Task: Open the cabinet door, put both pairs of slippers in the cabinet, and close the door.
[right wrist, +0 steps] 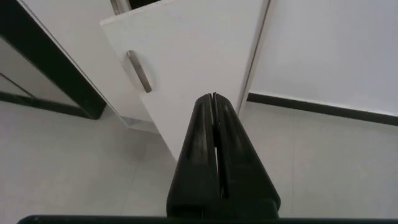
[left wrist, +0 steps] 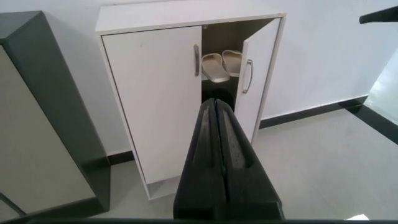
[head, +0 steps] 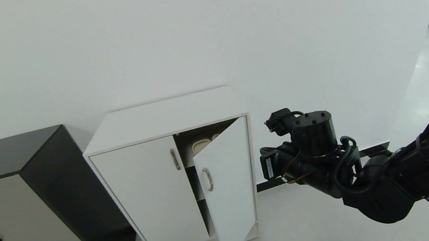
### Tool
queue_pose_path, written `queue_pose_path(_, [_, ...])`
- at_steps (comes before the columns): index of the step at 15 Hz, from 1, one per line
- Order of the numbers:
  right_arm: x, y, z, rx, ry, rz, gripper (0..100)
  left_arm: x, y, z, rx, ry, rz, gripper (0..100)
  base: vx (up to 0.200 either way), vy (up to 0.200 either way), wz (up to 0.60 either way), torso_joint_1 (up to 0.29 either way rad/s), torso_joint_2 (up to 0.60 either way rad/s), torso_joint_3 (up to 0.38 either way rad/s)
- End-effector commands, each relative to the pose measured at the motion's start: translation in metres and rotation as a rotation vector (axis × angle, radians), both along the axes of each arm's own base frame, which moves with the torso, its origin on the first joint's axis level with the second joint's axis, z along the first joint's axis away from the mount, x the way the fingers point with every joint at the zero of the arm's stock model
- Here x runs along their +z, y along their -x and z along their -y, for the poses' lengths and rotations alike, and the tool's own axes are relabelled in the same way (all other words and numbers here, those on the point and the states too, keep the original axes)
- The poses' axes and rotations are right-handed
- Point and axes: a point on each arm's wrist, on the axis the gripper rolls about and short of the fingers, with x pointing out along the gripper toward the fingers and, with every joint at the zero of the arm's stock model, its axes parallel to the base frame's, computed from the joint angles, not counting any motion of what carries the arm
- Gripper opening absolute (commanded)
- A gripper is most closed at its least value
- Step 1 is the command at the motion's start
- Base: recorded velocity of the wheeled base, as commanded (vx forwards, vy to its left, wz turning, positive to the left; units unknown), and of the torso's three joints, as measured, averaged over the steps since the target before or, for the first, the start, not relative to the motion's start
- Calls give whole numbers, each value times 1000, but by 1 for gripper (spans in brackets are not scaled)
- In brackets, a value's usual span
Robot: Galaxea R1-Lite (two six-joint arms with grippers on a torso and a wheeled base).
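White cabinet (head: pixel 164 114) with right door (head: pixel 229 189) standing ajar, pale slippers (left wrist: pixel 222 63) lying inside, high up | your left hand (left wrist: pixel 216 102) and right hand (right wrist: pixel 214 98) are sitting pinched, empty | door likely rigid, light-swinging: try pushing beside the handle (head: pixel 208 179).

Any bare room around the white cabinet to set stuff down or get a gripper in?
Bare: cabinet top; floor between the ajar right door and the baseboard. Tight: narrow gap between left door and right door, slippers sitting high inside it; black cabinet close on the left.
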Motion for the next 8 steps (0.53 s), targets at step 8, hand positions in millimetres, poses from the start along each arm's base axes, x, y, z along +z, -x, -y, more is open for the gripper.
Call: queue_pose_path(8, [-14,-2,9,-18,33,18,0,0,0,0,1,2,-1,0,0,0,225,1,0,1])
